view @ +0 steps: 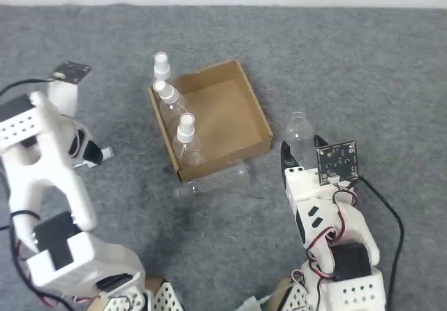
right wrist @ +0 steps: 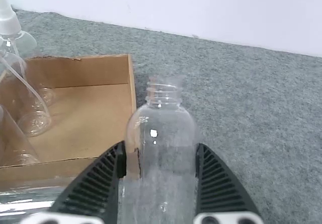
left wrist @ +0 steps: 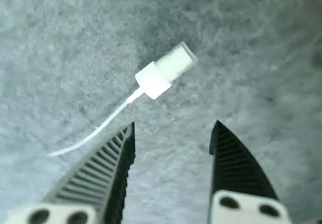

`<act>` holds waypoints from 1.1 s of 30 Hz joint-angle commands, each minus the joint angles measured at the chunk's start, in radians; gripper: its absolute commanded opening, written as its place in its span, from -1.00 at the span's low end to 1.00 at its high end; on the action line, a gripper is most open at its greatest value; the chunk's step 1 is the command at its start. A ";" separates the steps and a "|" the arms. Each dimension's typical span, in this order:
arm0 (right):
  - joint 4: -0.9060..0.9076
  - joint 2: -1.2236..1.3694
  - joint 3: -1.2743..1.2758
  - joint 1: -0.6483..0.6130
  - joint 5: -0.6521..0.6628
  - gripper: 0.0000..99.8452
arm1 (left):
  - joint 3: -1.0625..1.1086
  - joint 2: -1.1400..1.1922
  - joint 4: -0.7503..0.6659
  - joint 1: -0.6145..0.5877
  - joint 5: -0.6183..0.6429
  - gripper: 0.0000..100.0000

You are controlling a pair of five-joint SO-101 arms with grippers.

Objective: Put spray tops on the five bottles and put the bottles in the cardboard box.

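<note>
The right gripper [right wrist: 160,154] is clamped on the uncapped bottle [right wrist: 161,133], one dark finger pressed against each side of its clear body. The bottle is held upright above the grey carpet [view: 363,66], just beside the near right corner of the cardboard box [view: 227,112]. Three capped bottles [view: 186,135] stand inside the box in a row along its left wall, and the rest of its floor is bare. A fifth bottle [view: 218,179] lies on its side on the carpet against the outside of the box's near wall, between the two arms. Its neck end is hard to make out from above, and in the right wrist view it is cut off at the frame edge. The left gripper [left wrist: 174,128] hangs with its fingers spread apart and nothing between them, over a loose spray top [left wrist: 162,74]. The top lies on the carpet well to the left of the box, its thin dip tube trailing away toward one fingertip. From above, the left arm's white body covers most of its gripper. A white wall [right wrist: 201,7] borders the far edge of the carpet.
</note>
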 commanded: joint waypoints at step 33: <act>-0.030 -0.021 -0.006 -0.005 0.014 -0.90 | -0.008 0.175 -0.193 0.091 -0.460 -0.63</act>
